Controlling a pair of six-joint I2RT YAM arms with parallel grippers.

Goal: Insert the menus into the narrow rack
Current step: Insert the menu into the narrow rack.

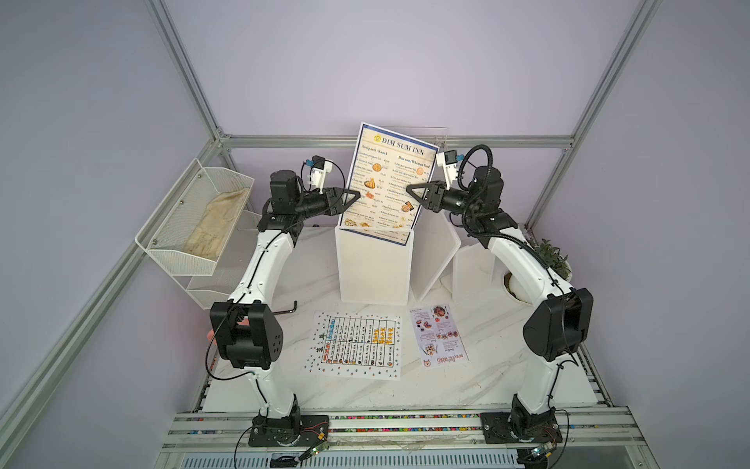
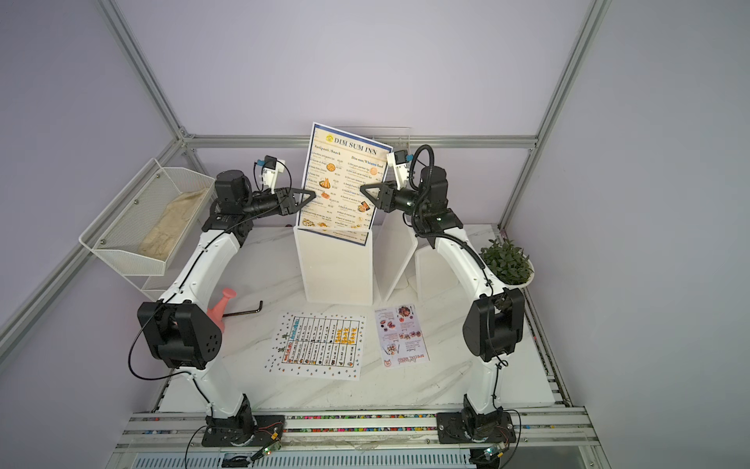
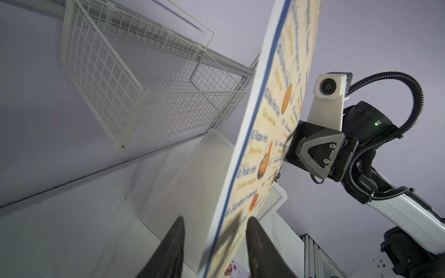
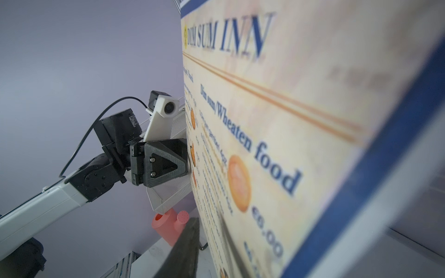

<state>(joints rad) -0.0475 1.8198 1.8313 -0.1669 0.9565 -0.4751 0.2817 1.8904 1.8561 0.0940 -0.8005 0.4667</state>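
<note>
Left tool has its fingers spread around the left edge of the DIM SUM INN menu, with a gap showing either side of the sheet. That menu stands tilted with its bottom edge still outside the white rack. Right tool is at the menu's right edge, can't tell if it's pinching. Grid menu and SPECIAL MENU leaflet lie flat on the counter in front.
</note>
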